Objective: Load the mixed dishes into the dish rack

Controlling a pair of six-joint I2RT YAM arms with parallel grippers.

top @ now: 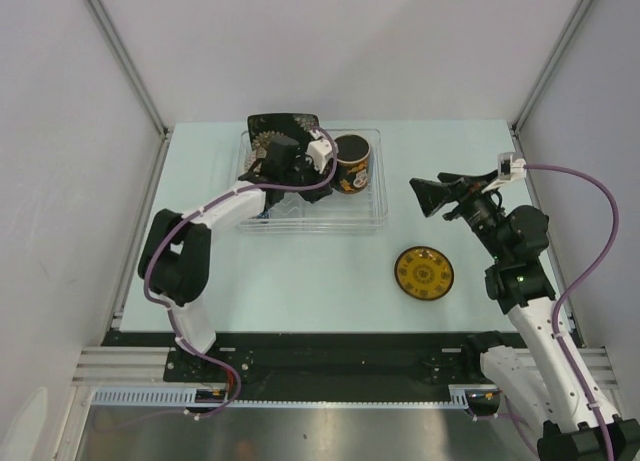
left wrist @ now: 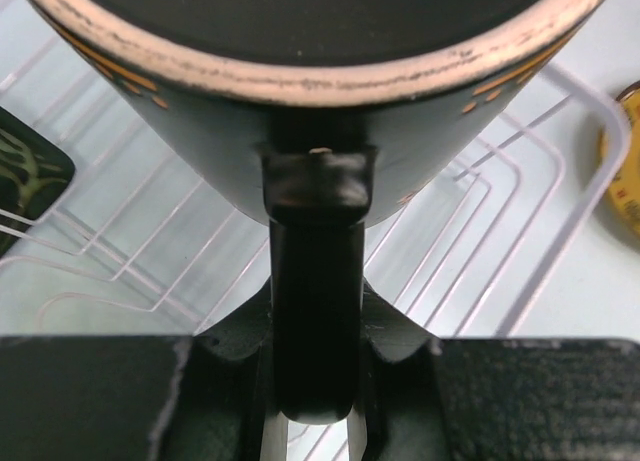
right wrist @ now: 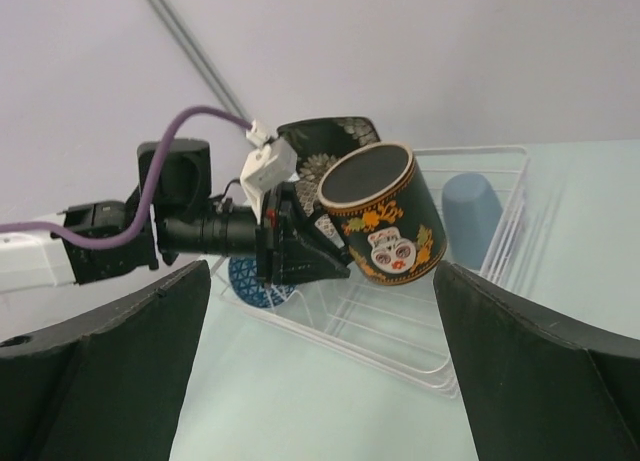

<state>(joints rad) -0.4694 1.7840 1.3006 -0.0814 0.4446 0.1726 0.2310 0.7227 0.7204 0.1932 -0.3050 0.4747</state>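
A clear rack (top: 300,221) sits toward the far side of a pale counter (top: 300,276). The left fingers (right wrist: 335,249) are narrowed on the handle of a dark floral mug (right wrist: 385,216), holding it just above the rack's right half. The mug is tilted a little, with the mouth leaning back toward the left gripper. Setting it down looks like a short drop straight below the fingers.

Already in the rack are a black plate (top: 283,126), a pale blue cup (right wrist: 470,206) and a blue saucer (right wrist: 248,279).

A yellow saucer (top: 424,272) lies flat on the counter, off the rack's near right corner. The right fingers (top: 425,197) hover beside the rack's right end, spread wide and empty, and are the nearer pair to that saucer.
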